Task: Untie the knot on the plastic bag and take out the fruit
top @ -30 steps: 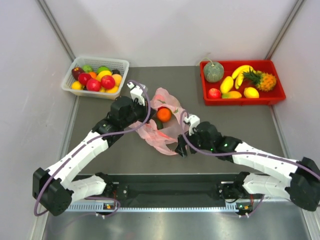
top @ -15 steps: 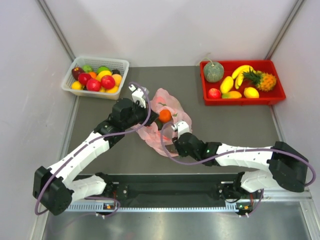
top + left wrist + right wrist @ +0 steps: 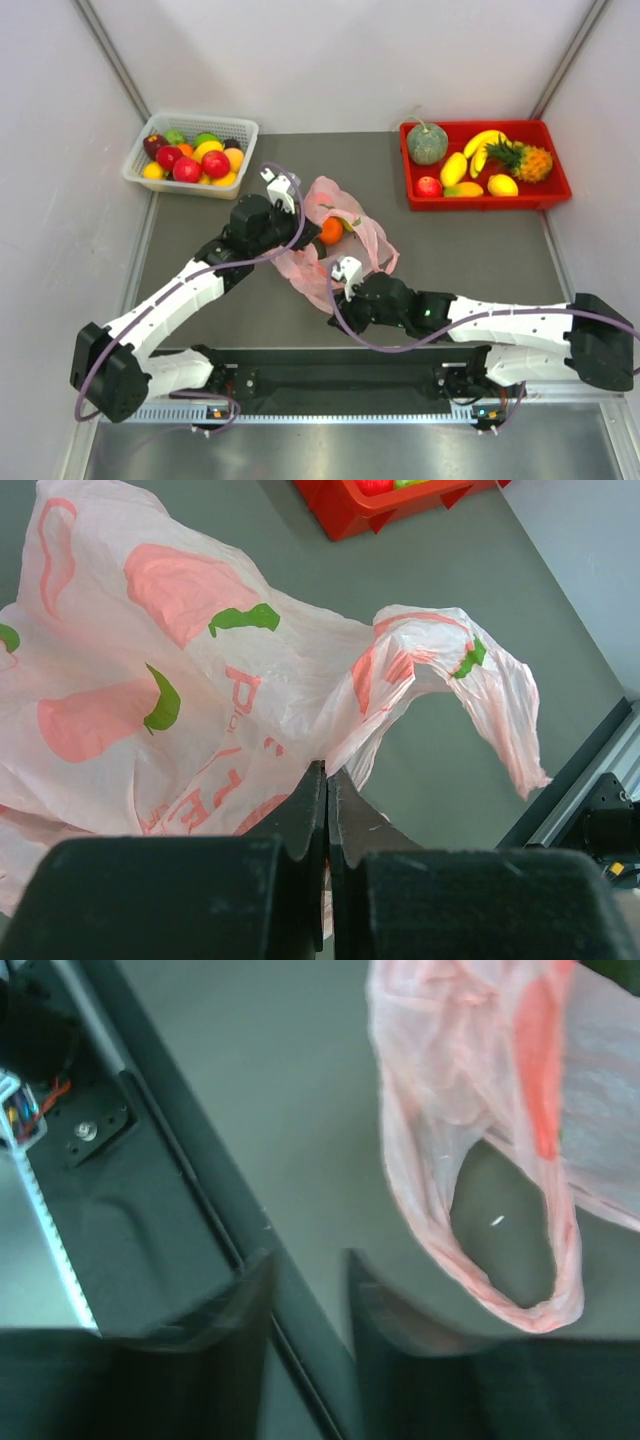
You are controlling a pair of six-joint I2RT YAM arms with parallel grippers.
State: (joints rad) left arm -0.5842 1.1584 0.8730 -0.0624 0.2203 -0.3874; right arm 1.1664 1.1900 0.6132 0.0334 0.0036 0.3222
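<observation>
The left gripper [image 3: 324, 772] has its jaws shut tight on the thin plastic bag [image 3: 200, 670]; a hard pull could rip it or roll the orange [image 3: 331, 231] onto the table [image 3: 460, 240]. The bag lies mid-table, its loop [image 3: 548, 1312] just on the far side of the right gripper [image 3: 310, 1260], whose jaws are a little open and empty.

My left arm stretches diagonally from its base at the near edge toward the middle of the surface [image 3: 450, 240], wrist tipped down. My left tool [image 3: 326, 780] has its fingers pressed together, pinching a fold of the plastic bag [image 3: 200, 670]. My right arm lies low and reaches leftward. My right tool [image 3: 310, 1290], blurred, has its fingers parted and grips nothing.
</observation>
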